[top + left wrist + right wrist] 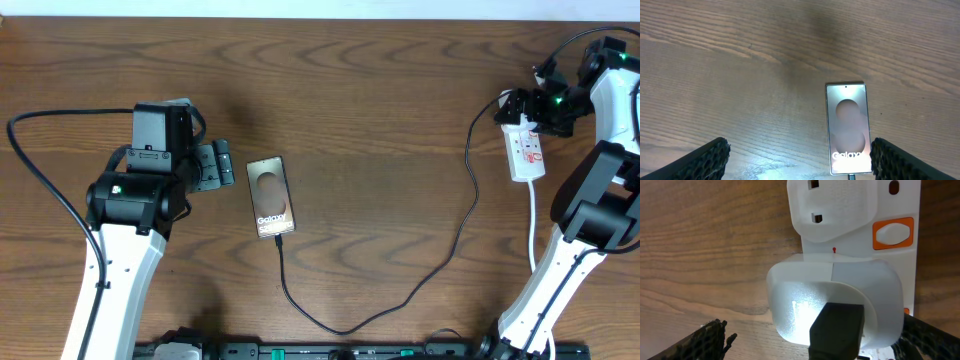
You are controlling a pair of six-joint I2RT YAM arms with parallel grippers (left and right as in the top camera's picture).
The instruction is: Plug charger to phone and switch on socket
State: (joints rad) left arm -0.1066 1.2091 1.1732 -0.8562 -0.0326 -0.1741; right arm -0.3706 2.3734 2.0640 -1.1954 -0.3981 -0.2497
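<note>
The phone (270,197) lies flat on the table with its screen up, and it also shows in the left wrist view (848,127). The charger (452,240), a thin black cable, runs from the phone's near end in a loop to the socket (528,152), and its tip sits at the phone's bottom edge (853,176). My left gripper (228,165) is open and empty just left of the phone (800,165). My right gripper (527,108) is open over the socket's far end. In the right wrist view its fingers (815,347) straddle the white adapter (805,295) with a black plug (837,330) in it. An orange switch (894,232) is beside it.
An empty white outlet (832,207) sits in the socket (912,265) beyond the adapter. A white cord (533,225) leads from the socket toward the front, beside the right arm's base. The wooden table (380,120) carries everything.
</note>
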